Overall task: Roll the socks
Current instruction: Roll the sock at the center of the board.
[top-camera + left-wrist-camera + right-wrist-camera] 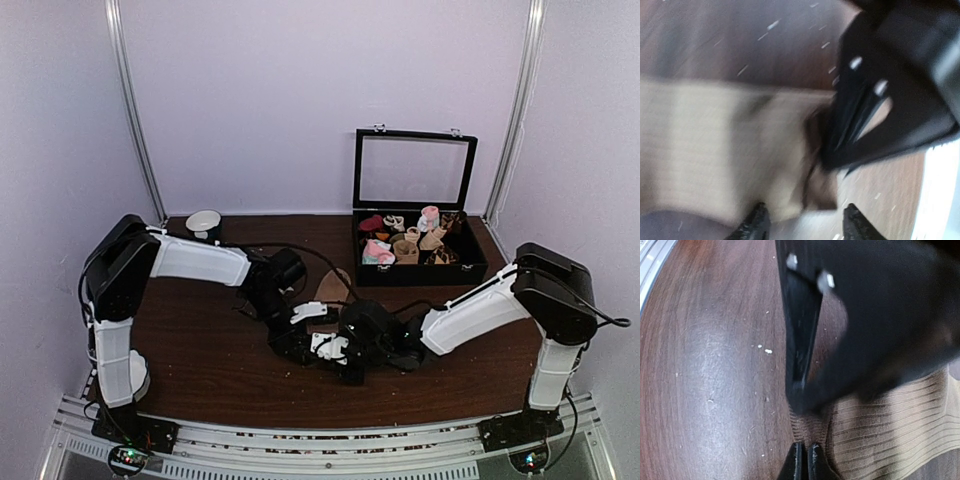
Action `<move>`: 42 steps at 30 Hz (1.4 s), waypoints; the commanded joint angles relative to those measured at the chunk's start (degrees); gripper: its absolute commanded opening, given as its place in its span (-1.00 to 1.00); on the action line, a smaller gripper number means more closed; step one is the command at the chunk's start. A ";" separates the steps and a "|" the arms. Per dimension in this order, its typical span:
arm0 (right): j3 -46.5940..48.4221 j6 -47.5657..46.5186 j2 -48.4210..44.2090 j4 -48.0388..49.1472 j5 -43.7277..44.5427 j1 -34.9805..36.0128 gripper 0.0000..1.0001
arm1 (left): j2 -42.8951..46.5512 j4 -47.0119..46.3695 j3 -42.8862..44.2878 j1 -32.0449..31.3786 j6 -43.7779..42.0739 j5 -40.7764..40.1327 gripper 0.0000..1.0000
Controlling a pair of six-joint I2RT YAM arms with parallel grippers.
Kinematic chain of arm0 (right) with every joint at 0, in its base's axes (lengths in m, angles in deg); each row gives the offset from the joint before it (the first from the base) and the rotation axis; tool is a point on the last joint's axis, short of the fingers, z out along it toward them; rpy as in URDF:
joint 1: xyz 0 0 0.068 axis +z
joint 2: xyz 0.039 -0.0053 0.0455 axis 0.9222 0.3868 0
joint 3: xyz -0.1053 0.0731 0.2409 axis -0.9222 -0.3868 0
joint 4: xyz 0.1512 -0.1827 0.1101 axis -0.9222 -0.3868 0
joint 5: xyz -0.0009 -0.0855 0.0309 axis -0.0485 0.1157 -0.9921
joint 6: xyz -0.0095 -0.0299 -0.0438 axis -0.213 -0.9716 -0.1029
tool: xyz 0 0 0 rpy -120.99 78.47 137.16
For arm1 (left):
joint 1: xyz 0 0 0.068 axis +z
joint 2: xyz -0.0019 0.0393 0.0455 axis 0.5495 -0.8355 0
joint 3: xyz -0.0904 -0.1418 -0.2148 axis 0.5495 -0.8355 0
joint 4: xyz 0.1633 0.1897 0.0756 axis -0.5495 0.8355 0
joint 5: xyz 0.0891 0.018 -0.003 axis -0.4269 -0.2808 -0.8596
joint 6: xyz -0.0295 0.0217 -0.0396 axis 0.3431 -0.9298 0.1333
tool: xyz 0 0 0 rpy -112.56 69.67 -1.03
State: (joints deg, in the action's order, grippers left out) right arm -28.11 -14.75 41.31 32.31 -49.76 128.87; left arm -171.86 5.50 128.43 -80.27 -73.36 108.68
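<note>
The socks [333, 285] lie flat on the table [200, 340], in front of the box [420, 277] and a little to its left. Both arms meet over the end of the socks farthest from that box.

The step in hand looks like the start of the roll. The right gripper [806, 460] is clenched, its fingers pressed together at the ribbed edge of the socks. It seems to pinch a small fold there, though the close view does not make that certain. The left gripper [805, 227] is released, its fingers apart, with the tan cloth just ahead of them and nothing between them.

To do this well, the right arm should keep the pinch low and turn the edge over onto the cloth towards the box, not lift it. The left gripper should close on the same edge beside it before the turn, so both layers fold together and the roll starts tight and straight.

Both arms reach inward from their bases, forearms low and wrists bent down. Their grippers are close enough in front of the box that each blocks part of the other's wrist view.
</note>
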 commanded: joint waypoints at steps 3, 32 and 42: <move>3.34 5.17 4.49 -18.34 -5.02 -1.27 -0.95 | 9.96 -1.05 -5.63 5.65 -0.63 -2.85 0.34; 5.07 49.20 10.09 0.00 -38.55 -11.26 -0.96 | 14.20 -18.69 -19.13 -2.10 -7.79 2.99 -0.15; 4.02 54.86 11.65 7.15 -40.18 -11.52 -0.95 | 10.54 -19.68 -17.36 -3.51 -7.07 2.24 -0.24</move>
State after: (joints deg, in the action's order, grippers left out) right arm -22.60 36.50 51.21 35.76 -89.78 117.66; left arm -159.11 -12.20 108.67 -83.05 -80.27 111.06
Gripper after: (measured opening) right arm 0.031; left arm 0.402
